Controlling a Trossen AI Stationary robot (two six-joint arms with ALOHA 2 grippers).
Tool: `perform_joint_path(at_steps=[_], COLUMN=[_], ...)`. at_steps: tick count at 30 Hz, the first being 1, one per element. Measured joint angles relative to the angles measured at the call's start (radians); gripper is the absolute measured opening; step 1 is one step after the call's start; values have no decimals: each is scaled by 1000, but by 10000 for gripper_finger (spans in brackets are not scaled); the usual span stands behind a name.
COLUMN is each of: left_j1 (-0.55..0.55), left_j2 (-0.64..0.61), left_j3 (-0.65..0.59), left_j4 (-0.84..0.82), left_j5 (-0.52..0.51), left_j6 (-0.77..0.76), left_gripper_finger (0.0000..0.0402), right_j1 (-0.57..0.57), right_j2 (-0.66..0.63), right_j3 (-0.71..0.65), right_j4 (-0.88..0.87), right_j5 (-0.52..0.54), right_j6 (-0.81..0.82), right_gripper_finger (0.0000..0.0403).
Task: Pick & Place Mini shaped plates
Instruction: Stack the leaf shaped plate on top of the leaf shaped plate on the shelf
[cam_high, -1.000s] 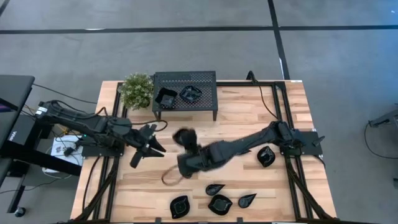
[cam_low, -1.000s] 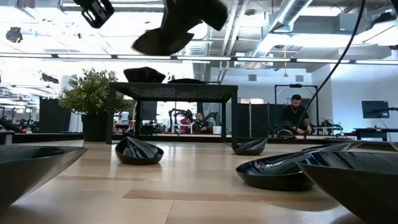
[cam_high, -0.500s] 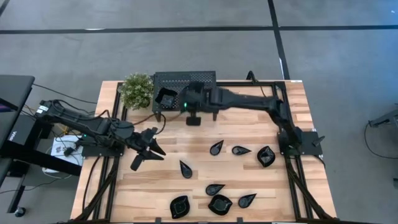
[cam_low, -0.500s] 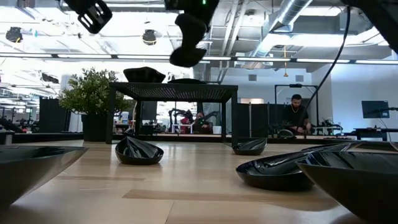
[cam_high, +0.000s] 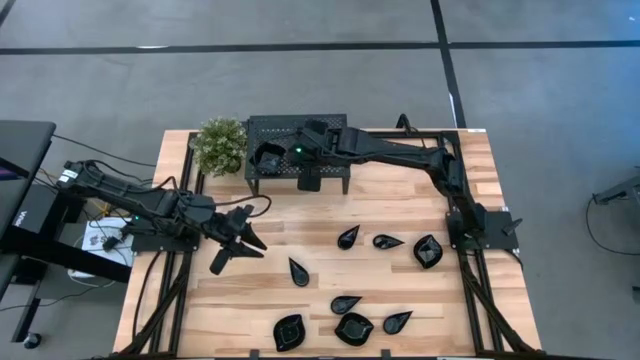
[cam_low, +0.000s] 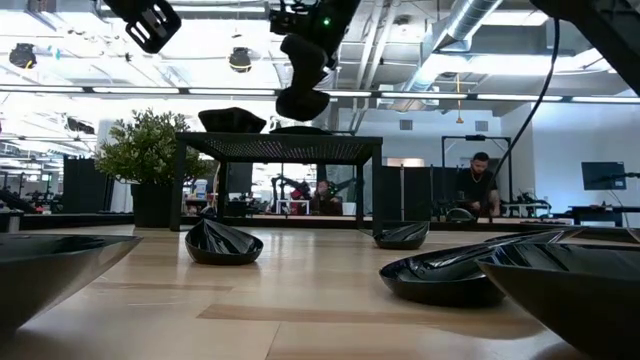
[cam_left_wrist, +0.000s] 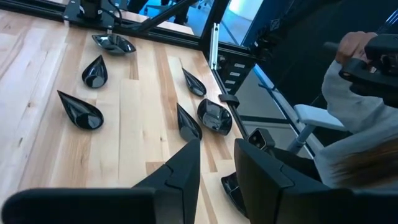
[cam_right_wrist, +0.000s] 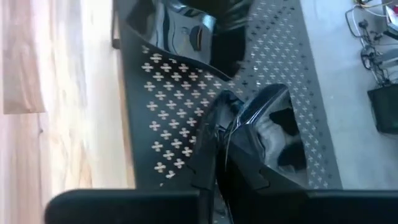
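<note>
My right gripper (cam_high: 309, 180) (cam_low: 304, 72) (cam_right_wrist: 229, 144) hovers above the black perforated stand (cam_high: 330, 128) and is shut on one glossy black mini plate (cam_low: 302, 102). A square plate (cam_high: 267, 158) rests on the stand top. Several more plates lie on the wood: teardrop ones (cam_high: 347, 237) (cam_high: 299, 271), a rounder one (cam_high: 428, 251), and a row near the table's near edge (cam_high: 354, 327). My left gripper (cam_high: 235, 245) (cam_left_wrist: 217, 177) waits open above the table's left part, away from every plate. My right gripper pinches the mini plate by its rim (cam_right_wrist: 245, 127) between its two fingers, coming from above and pointing down. The plate hangs below the fingertips, tilted on edge, lifted clear above the stand's perforated top (cam_right_wrist: 174, 106).
A potted plant (cam_high: 220, 145) stands left of the stand at the far edge. Black frame rails (cam_high: 470, 290) run along both table sides. A person's sleeve (cam_left_wrist: 357, 106) shows beyond the table; other people (cam_low: 478, 185) are in the room behind.
My right gripper, carrying the plate, swung from the middle of the table toward the far edge and rose, ending above the stand. Plates that the arm had covered in the middle of the table now show. The left arm kept still.
</note>
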Motion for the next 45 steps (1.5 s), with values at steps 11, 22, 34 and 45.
perform_joint_path(at_steps=[11,22,34,45], left_j1=[0,0,0,0], left_j2=[0,0,0,0], left_j3=[0,0,0,0], left_j4=[0,0,4,6], left_j5=[0,4,-1,-1], left_j6=[0,4,3,3], left_gripper_finger=[100,100,100,100], right_j1=[46,274,520,641], right_j2=[7,-6,-4,0], right_j3=[0,40,38,-190], right_j4=[-1,-171,-393,122], right_j5=[26,5,27,-287], right_j6=[41,156,397,282], right_gripper_finger=[91,95,95,95])
